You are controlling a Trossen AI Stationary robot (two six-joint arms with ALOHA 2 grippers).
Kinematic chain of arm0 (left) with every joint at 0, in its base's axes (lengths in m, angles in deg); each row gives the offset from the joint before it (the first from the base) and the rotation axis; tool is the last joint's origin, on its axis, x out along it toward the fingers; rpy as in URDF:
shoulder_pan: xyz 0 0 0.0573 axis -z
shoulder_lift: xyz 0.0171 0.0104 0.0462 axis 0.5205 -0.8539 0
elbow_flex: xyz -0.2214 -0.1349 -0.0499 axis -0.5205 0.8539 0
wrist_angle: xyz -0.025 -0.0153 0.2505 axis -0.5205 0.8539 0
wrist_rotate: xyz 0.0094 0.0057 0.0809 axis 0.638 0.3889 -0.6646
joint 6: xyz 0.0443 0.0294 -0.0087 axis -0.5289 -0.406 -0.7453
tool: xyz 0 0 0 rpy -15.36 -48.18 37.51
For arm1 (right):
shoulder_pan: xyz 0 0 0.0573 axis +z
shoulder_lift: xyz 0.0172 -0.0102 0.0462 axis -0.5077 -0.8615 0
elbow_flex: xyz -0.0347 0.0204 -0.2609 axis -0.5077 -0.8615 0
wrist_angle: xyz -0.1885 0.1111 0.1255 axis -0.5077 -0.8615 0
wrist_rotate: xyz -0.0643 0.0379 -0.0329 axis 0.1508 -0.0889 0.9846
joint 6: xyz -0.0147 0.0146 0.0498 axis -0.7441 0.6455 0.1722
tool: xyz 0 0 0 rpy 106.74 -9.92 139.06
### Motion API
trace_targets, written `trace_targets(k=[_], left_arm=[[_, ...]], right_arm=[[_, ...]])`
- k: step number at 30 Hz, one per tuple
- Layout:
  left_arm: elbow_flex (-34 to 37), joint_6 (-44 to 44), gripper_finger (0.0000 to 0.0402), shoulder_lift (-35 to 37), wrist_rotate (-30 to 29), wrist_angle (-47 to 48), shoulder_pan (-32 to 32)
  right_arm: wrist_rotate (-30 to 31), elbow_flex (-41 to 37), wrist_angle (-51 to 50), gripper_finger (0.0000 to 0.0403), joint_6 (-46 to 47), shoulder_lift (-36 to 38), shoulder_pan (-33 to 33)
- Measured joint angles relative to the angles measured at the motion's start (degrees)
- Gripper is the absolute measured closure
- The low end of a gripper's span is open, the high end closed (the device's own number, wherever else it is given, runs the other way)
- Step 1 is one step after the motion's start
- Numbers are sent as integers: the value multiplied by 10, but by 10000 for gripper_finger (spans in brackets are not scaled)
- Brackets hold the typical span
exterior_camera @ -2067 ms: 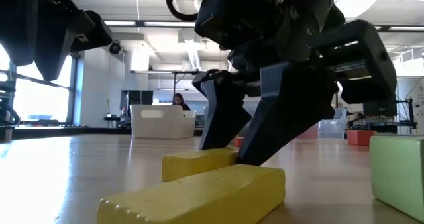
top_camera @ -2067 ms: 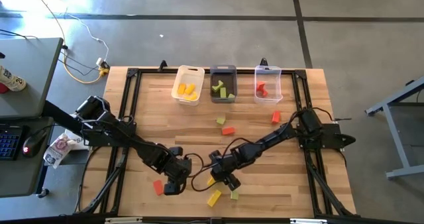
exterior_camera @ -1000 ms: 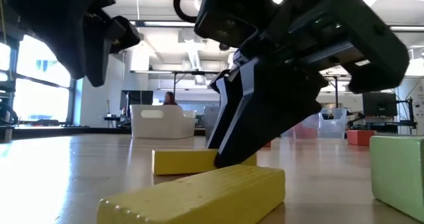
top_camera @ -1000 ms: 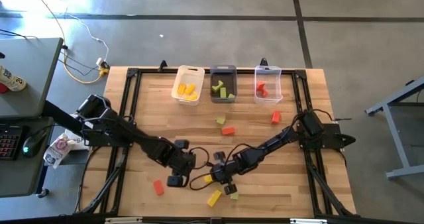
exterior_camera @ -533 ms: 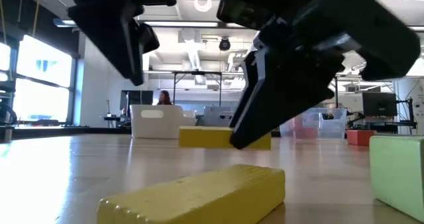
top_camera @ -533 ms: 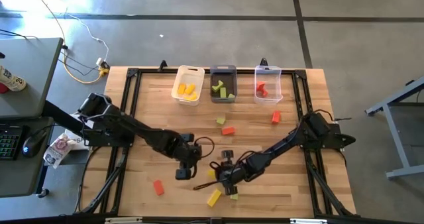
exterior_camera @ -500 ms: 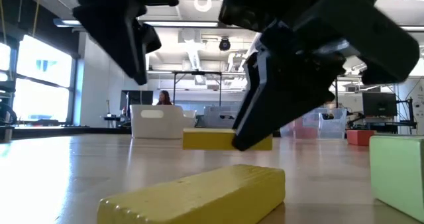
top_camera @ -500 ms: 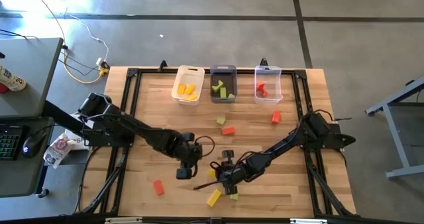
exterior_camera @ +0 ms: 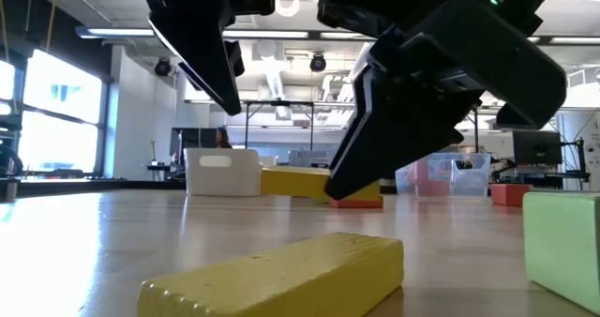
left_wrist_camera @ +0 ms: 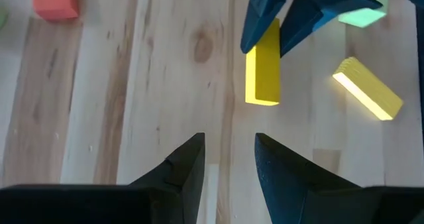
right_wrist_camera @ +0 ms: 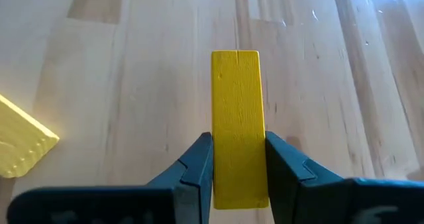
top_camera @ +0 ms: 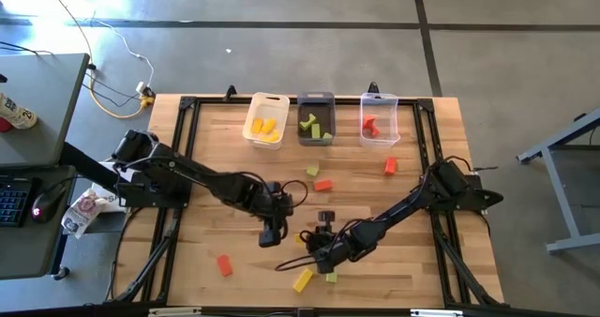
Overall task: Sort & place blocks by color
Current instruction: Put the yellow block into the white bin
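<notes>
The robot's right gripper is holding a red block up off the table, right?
Not quite. The block in the right gripper is yellow, not red. The right wrist view shows it pinched between the two fingers, and the low view shows it lifted off the table.
</notes>
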Motion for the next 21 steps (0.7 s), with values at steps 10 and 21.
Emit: trace_targets(k=[10, 21], left_arm=[[0, 8, 254, 0, 12, 35, -41], [0, 8, 205, 0, 99, 26, -107]], right_arm=[[74, 1, -12, 322, -4, 1, 0], [163, 1, -19, 322, -28, 1, -13]])
